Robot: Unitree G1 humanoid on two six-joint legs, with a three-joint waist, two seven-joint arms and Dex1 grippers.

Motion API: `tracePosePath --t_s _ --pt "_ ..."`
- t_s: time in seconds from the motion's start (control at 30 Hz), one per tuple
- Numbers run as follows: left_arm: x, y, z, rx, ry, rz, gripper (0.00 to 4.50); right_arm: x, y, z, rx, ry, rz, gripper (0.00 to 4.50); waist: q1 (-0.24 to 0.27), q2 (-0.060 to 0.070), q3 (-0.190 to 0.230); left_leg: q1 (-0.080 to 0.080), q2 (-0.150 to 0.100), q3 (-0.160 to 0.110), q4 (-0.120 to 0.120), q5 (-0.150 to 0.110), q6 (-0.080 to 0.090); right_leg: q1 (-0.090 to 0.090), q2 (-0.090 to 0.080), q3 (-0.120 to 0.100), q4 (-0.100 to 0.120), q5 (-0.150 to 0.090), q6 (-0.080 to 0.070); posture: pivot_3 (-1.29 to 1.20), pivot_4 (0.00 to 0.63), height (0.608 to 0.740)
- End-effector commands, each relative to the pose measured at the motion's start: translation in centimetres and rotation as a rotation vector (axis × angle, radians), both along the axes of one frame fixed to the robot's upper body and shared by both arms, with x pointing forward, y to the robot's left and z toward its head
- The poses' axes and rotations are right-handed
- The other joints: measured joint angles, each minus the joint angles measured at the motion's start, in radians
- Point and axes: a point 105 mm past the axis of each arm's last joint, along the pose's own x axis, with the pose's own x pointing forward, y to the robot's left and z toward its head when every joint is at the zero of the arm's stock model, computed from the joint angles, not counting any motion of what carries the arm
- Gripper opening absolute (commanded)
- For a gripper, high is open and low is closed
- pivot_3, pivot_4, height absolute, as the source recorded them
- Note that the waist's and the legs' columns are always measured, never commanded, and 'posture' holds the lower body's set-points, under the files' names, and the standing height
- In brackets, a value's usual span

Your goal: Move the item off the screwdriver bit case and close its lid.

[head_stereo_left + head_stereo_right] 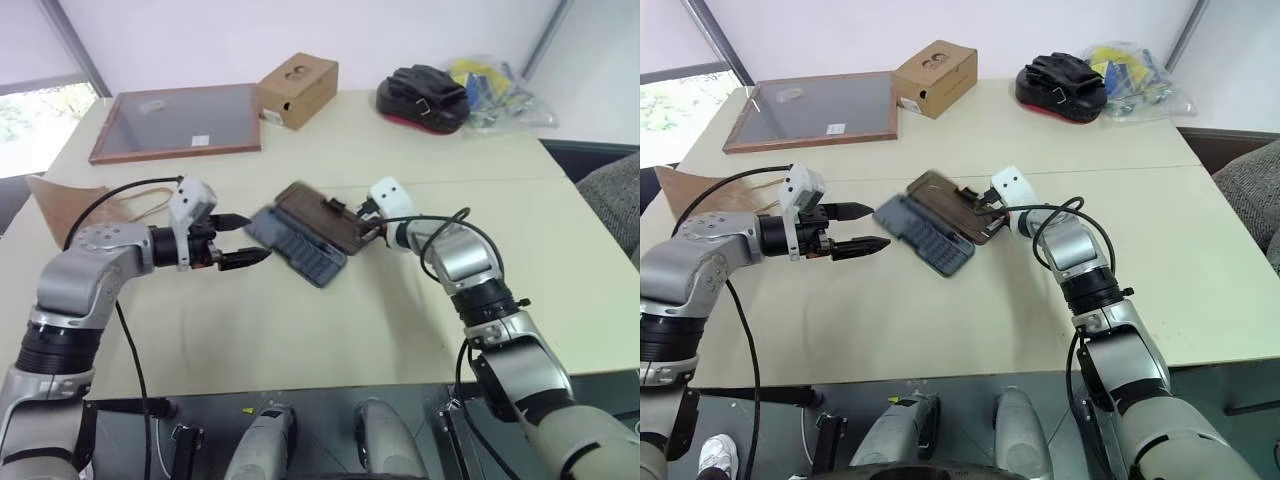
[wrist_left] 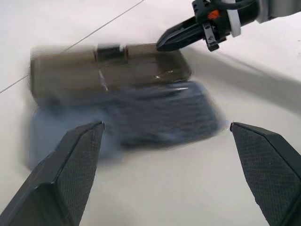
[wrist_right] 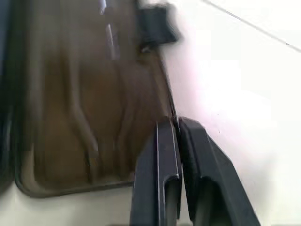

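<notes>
On the cream surface (image 1: 330, 330), seen from the head, the screwdriver bit case (image 1: 300, 245) is lying open mid-table, its lid (image 1: 318, 216) folded back and blurred. The right gripper (image 1: 362, 226) is sitting at the lid's edge, fingers together, gripping the rim. The left gripper (image 1: 240, 240) is hovering beside the base, fingers apart. The item (image 1: 75, 200) is resting at the left edge, partly hidden by the arm. From the left wrist, the case is smearing; no writing is readable. From the right wrist, closed fingers (image 3: 162, 174) are meeting the lid's rim.
</notes>
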Motion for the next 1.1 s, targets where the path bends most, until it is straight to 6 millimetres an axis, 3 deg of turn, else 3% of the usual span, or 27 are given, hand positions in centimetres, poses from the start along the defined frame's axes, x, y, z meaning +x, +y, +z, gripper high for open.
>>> tracePosePath --t_s 0.03,0.2,0.43,0.73,1.1 --pt "0.2 0.3 1.6 -0.001 -0.082 0.016 4.5 0.0 0.1 -1.1 -0.032 0.031 0.026 0.05 0.001 0.0 0.0 0.001 0.001 0.0 0.0 0.0 0.0 0.001 0.001 0.0 0.0 0.0 0.0 0.0 0.15 0.74" --pt "0.6 0.8 2.3 0.002 -0.116 0.042 4.5 0.3 0.7 -0.4 -0.091 -0.027 0.119 0.05 0.0 0.0 0.0 0.001 0.001 0.0 0.0 0.0 0.0 0.001 0.001 0.0 0.0 0.0 0.0 0.0 0.15 0.74" --pt "0.9 0.9 2.7 0.003 -0.138 0.05 4.5 0.4 2.9 2.4 -0.202 -0.163 0.369 0.05 -0.002 0.001 0.001 0.0 0.001 0.0 -0.001 0.0 0.0 0.0 0.001 0.0 0.0 0.0 0.0 0.0 0.15 0.74" --pt "1.2 0.8 2.9 0.004 -0.153 0.046 4.5 -2.0 5.4 3.7 -0.369 -0.31 0.797 0.05 -0.004 0.001 0.001 -0.001 0.001 0.0 -0.002 0.0 -0.001 -0.002 0.001 0.0 -0.002 0.0 0.0 0.0 0.15 0.74" --pt "1.1 0.7 2.9 -0.002 -0.163 0.05 4.5 -0.2 4.9 4.3 -0.565 -0.402 0.866 0.05 -0.005 0.001 0.001 -0.001 0.001 0.0 -0.002 0.001 -0.002 -0.002 0.001 0.0 -0.001 0.0 -0.001 0.0 0.15 0.74"
